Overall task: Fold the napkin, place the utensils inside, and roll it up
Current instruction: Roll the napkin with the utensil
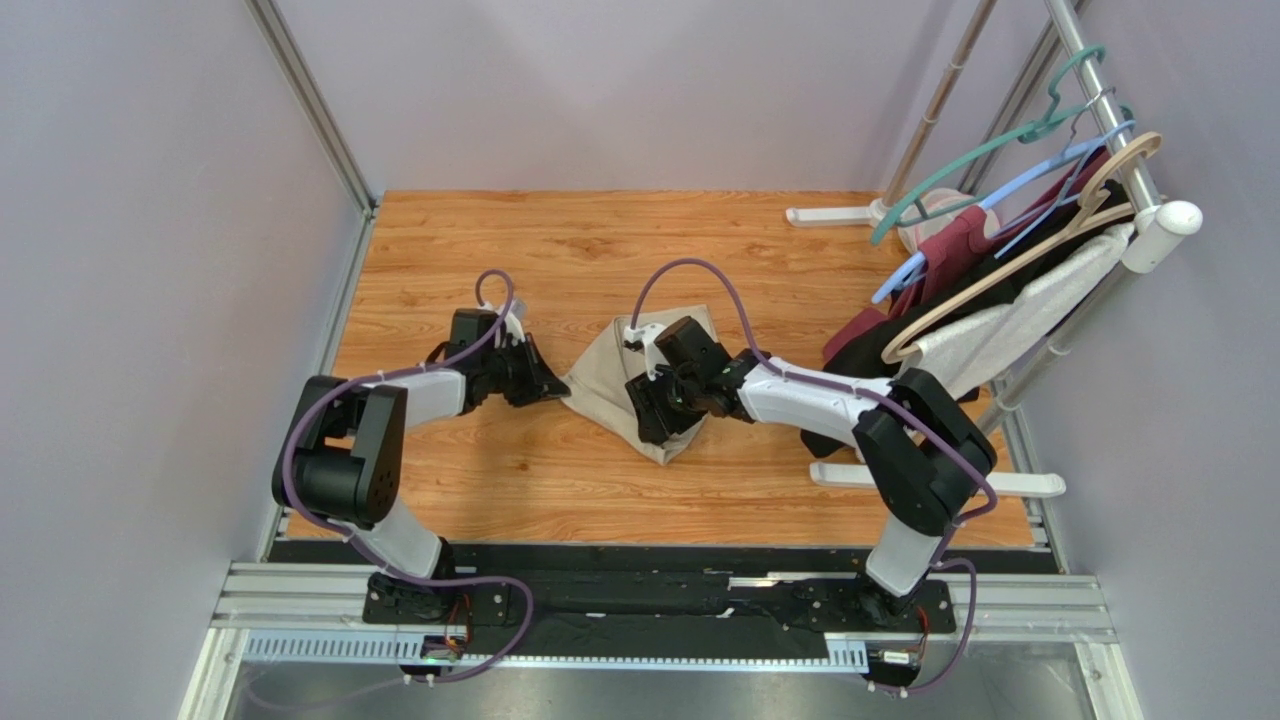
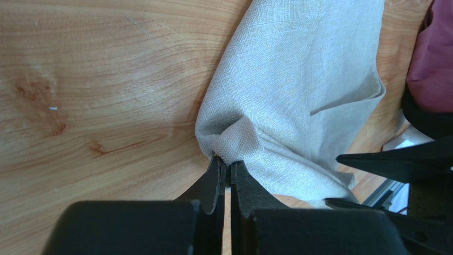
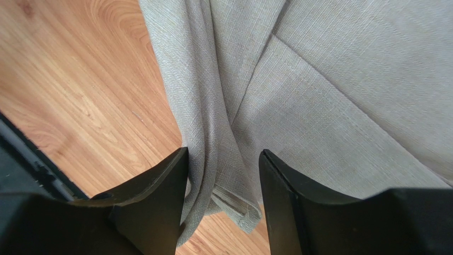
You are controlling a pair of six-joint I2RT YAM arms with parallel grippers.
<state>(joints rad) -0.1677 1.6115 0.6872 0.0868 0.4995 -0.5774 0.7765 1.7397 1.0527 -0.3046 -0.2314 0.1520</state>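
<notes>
Napkin (image 1: 613, 378) lies bunched in the middle of the tabletop (image 1: 451, 255), not neatly folded yet. Left gripper (image 2: 227, 169) pinches its left corner tight. Right gripper (image 3: 223, 159) stands wide over its near edge. No utensils show. Filling and rolling are left.

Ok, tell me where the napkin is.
Top view, centre: the napkin lies bunched, left corner pinched by the left hand, open right hand over its near end.
</notes>
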